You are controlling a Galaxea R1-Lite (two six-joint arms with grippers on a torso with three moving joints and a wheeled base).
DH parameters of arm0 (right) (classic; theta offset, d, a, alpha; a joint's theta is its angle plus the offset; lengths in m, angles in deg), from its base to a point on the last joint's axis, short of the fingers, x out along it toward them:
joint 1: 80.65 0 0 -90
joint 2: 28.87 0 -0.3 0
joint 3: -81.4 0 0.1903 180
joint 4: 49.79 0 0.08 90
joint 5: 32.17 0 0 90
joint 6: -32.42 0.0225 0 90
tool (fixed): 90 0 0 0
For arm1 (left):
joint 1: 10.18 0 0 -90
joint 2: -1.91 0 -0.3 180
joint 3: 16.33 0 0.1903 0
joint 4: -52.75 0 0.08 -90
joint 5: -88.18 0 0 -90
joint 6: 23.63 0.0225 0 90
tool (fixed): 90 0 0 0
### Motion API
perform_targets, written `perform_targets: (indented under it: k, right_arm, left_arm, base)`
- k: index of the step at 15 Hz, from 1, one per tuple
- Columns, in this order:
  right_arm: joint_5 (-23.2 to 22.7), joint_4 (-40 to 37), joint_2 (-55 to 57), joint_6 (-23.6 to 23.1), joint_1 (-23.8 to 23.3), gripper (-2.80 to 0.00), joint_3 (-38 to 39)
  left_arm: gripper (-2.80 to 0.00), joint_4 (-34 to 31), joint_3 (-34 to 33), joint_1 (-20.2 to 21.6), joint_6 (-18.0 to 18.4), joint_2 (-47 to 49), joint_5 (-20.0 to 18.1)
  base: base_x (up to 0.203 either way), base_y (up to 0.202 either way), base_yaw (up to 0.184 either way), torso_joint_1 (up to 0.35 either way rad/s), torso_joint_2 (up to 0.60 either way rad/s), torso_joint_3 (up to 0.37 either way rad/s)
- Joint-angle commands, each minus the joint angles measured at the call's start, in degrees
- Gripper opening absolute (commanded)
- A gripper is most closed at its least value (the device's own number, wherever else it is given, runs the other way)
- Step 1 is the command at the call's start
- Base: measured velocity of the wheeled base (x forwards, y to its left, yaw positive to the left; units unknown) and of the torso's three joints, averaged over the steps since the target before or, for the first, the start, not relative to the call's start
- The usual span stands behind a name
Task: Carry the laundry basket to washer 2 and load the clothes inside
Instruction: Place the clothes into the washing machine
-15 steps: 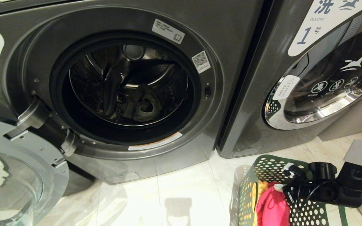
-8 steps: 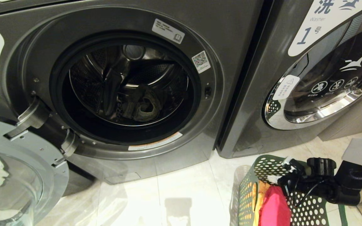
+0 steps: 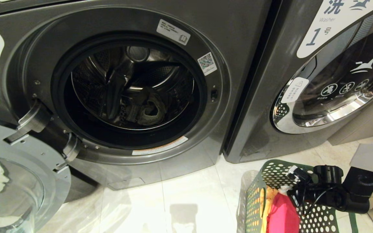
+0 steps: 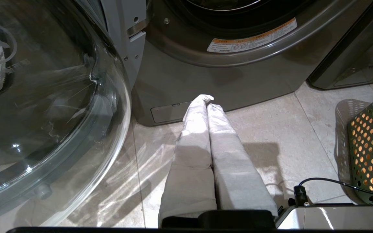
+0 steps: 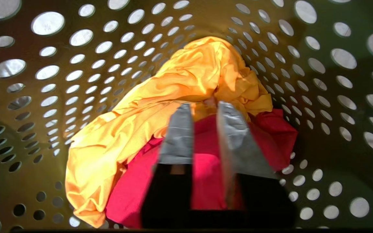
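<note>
Reaching into the laundry basket [image 3: 270, 181], the right gripper [image 5: 206, 108] — fingers slightly apart — hovers over the clothes [image 5: 173, 94].

Pale tiled floor [image 3: 189, 200] carries both grey washers and the green laundry basket [image 3: 316, 220].

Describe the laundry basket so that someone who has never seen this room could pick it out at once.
Start at the two dark grey washers; the left one's door hangs open. On the pale tiled floor before the right one, labelled 1, stands the laundry basket. It alone is green, perforated plastic, holding yellow and red cloth.
</note>
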Motion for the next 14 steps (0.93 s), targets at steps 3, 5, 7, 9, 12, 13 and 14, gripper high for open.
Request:
perform_targets:
  k: [3, 5, 7, 9, 12, 13, 14]
  right_arm:
    - [1.35, -2.15, 0.23, -2.88, -0.32, 0.0, -0.99]
    - [2.82, -2.17, 1.02, -4.04, -0.36, 0.0, -1.11]
    - [3.12, -2.13, 3.94, -4.06, -0.59, 0.0, -2.37]
    - [4.5, -2.17, 7.36, -4.54, -1.51, 0.0, -5.4]
    - [5.08, -2.17, 10.97, -4.79, -2.02, 0.0, -8.7]
    - [5.57, -2.17, 12.16, -4.79, -2.16, 0.0, -9.81]
    - [5.81, -2.18, 13.01, -4.75, -2.2, 0.0, -10.31]
  left_arm:
    - [-2.8, 0.0, 0.0, 0.01, 0.0, 0.01, 0.01]
    - [-2.8, 0.0, 0.0, 0.01, 0.0, 0.01, 0.01]
    - [-2.8, 0.0, 0.0, 0.01, 0.0, 0.01, 0.01]
    - [-2.8, 0.0, 0.0, 0.01, 0.0, 0.01, 0.01]
    - [-2.8, 0.0, 0.0, 0.01, 0.0, 0.01, 0.01]
    - [-2.8, 0.0, 0.0, 0.01, 0.0, 0.01, 0.01]
    - [-2.8, 0.0, 0.0, 0.01, 0.0, 0.01, 0.01]
  base:
    - [0.0, 0.0, 0.0, 0.0, 0.0, 0.0]
    - [0.0, 0.0, 0.0, 0.0, 0.0, 0.0]
    - [0.0, 0.0, 0.0, 0.0, 0.0, 0.0]
    - [0.0, 0.0, 0.0, 0.0, 0.0, 0.0]
    - [0.0, 0.0, 0.0, 0.0, 0.0, 0.0]
    - [0.0, 0.0, 0.0, 0.0, 0.0, 0.0]
    - [0.0, 0.0, 0.0, 0.0, 0.0, 0.0]
